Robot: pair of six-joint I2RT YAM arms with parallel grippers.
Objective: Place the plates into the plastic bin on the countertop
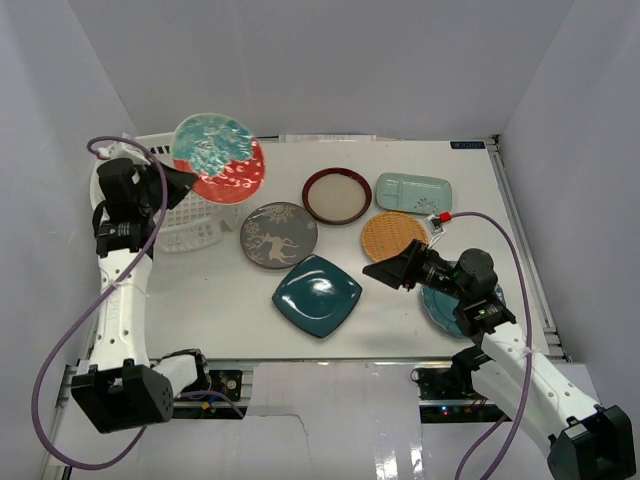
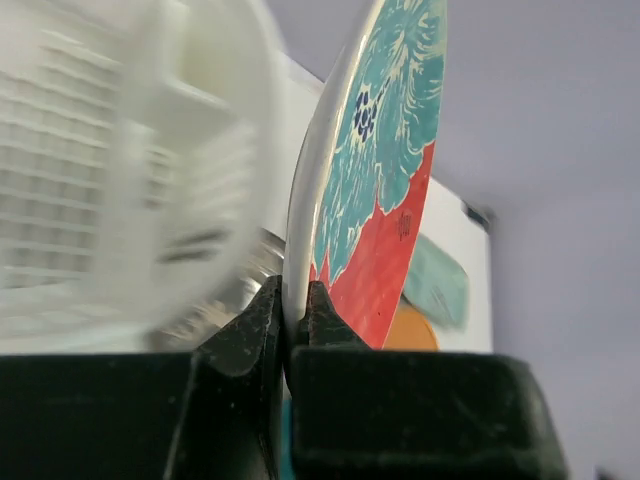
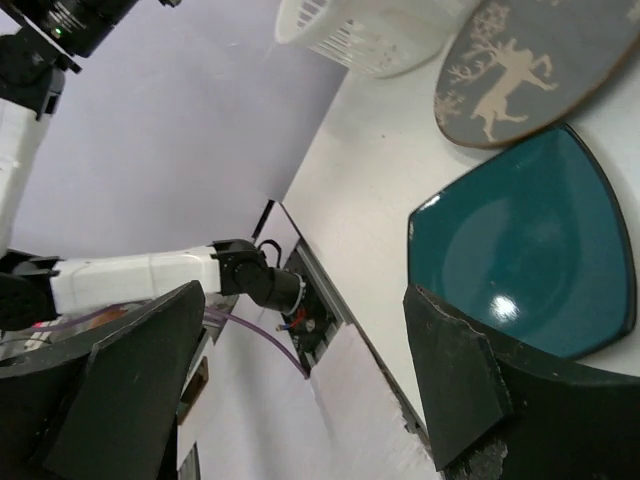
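The left pincer [image 1: 188, 181] is clenched on the rim of the red-and-teal floral round plate [image 1: 218, 158], holding it raised and tilted over the rim of the large white slotted plastic bin [image 1: 195, 228]. The bin stands at the white counter's [image 1: 220, 300] ten o'clock corner.

The right pincer [image 1: 385, 268] hangs released, jaws wide, at four o'clock, just beside the teal scalloped round plate [image 1: 432, 300].

On the counter lie:
- the grey round deer-motif plate [image 1: 278, 235] near centre
- the dark-teal square plate [image 1: 317, 295] at six o'clock
- the maroon-rimmed round plate [image 1: 337, 195] at twelve
- the pale-green rectangular tray [image 1: 413, 192] at one
- the orange woven round plate [image 1: 393, 236] at two
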